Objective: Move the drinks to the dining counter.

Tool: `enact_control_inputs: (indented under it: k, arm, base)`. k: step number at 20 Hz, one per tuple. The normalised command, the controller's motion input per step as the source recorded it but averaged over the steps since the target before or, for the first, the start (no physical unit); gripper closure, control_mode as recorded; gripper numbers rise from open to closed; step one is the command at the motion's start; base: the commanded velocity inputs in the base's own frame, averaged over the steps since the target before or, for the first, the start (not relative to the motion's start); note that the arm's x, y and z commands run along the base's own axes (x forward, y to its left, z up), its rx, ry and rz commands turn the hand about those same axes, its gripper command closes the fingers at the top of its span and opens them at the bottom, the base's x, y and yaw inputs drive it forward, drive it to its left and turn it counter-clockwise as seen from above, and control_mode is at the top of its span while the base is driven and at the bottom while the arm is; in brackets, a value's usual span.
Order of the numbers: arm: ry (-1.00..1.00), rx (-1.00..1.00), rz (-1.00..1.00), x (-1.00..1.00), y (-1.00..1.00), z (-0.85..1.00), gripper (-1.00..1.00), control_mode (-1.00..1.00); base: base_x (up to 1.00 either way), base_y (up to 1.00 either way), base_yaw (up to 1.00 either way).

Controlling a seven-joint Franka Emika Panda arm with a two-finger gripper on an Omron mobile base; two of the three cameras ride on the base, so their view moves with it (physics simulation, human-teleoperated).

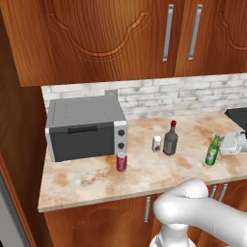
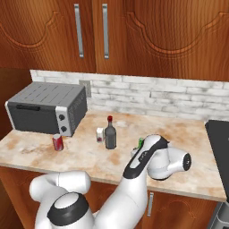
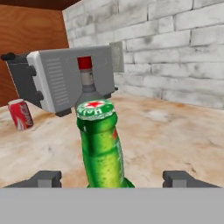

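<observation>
Four drinks stand on the marbled counter [image 1: 87, 181] with the white brick backsplash. They are a red can [image 1: 121, 162] [image 3: 20, 114], a tiny white carton [image 1: 157, 144], a dark-grey bottle with a red cap [image 1: 170, 140] [image 3: 87, 83] and a slim green bottle [image 1: 212, 151] [image 3: 101, 144]. My gripper [image 1: 218, 148] [image 3: 111, 179] reaches in from the right. It is open, with its fingers on either side of the green bottle's lower body and gaps on both sides. In the right base view my arm hides most of the green bottle [image 2: 141, 142]. The dining counter is out of view.
A grey toaster oven [image 1: 84, 126] stands at the counter's left end against the wall. A black cooktop [image 1: 238, 117] lies at the right end. Wood cabinets [image 1: 125, 38] hang overhead, and a wood panel closes off the left side.
</observation>
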Motion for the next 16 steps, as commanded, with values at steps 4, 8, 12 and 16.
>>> enact_control_inputs:
  k: [4, 8, 12, 16]
  arm:
    - [0.00, 0.00, 0.00, 0.00, 0.00, 0.00, 1.00, -1.00]
    - [0.00, 0.00, 0.00, 0.00, 0.00, 0.00, 1.00, -1.00]
    - [0.10, -0.04, -0.04, -0.03, 0.00, 0.14, 1.00, -1.00]
    - [0.08, -0.01, -0.06, -0.22, -0.29, 0.34, 1.00, -1.00]
  base:
    - [0.00, 0.00, 0.00]
    - [0.00, 0.00, 0.00]
    - [0.00, 0.00, 0.00]
    - [0.00, 0.00, 0.00]
